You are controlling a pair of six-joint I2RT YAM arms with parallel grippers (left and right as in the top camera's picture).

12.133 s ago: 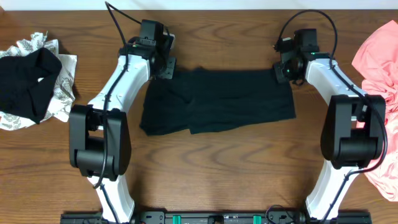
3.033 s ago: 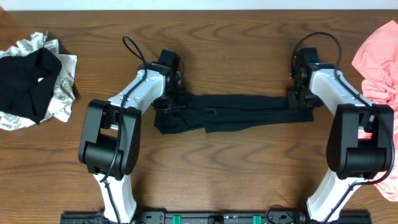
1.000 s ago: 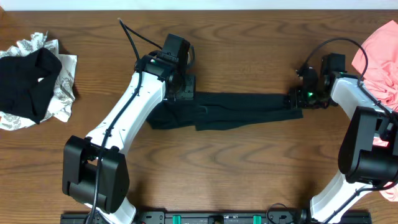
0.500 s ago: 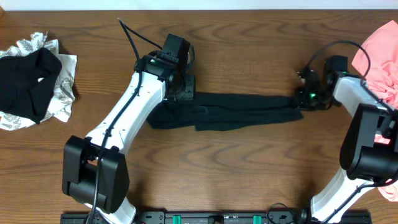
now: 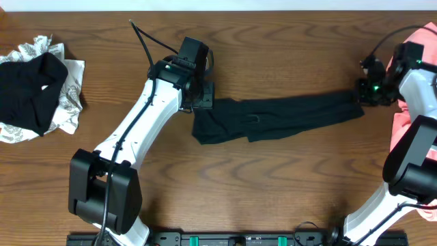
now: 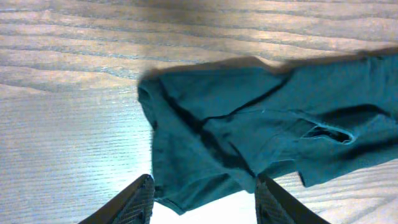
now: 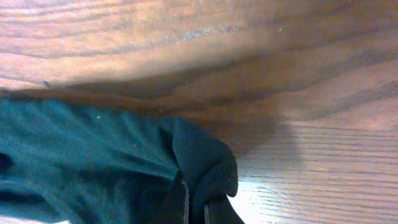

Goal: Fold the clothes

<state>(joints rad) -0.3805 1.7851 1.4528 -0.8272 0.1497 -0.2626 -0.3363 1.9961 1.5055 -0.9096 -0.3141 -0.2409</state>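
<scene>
Overhead, the dark garment stretches across the table toward its right edge. Left wrist: our left pincer gapes empty over it. Right wrist: our right pincer pinches one end; we risk dragging it askew, unanchored.

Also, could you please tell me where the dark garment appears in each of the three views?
Overhead: the dark garment lies stretched across the centre, from the left gripper to the right gripper.
Left wrist: the garment fills centre and right, above the open fingers.
Right wrist: the garment sits lower left, its end pinched at the bottom edge.
Shared landmark: the wooden table and its grain.
</scene>
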